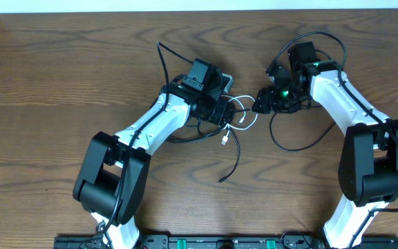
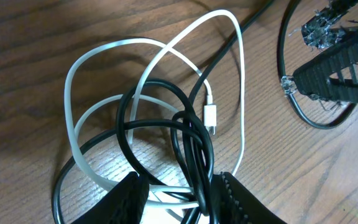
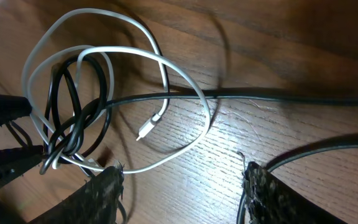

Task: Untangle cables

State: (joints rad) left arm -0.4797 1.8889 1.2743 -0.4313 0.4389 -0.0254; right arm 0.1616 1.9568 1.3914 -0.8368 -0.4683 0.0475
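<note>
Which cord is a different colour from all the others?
The white cable; it loops through the tangle, while the other cables are all black.

White cable point(image 2: 67, 99) tangles with glossy black cables point(image 2: 192, 146) on a brown wood-grain tabletop point(image 1: 47, 83); arms point(image 1: 150, 124) are white with black joints, one showing green lights point(image 1: 282, 92)

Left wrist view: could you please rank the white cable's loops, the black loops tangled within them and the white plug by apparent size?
1. white cable's loops: widest spread.
2. black loops: clearly smaller.
3. white plug: smallest.
The loops are raised off the table, so nearness matters somewhat.
</note>
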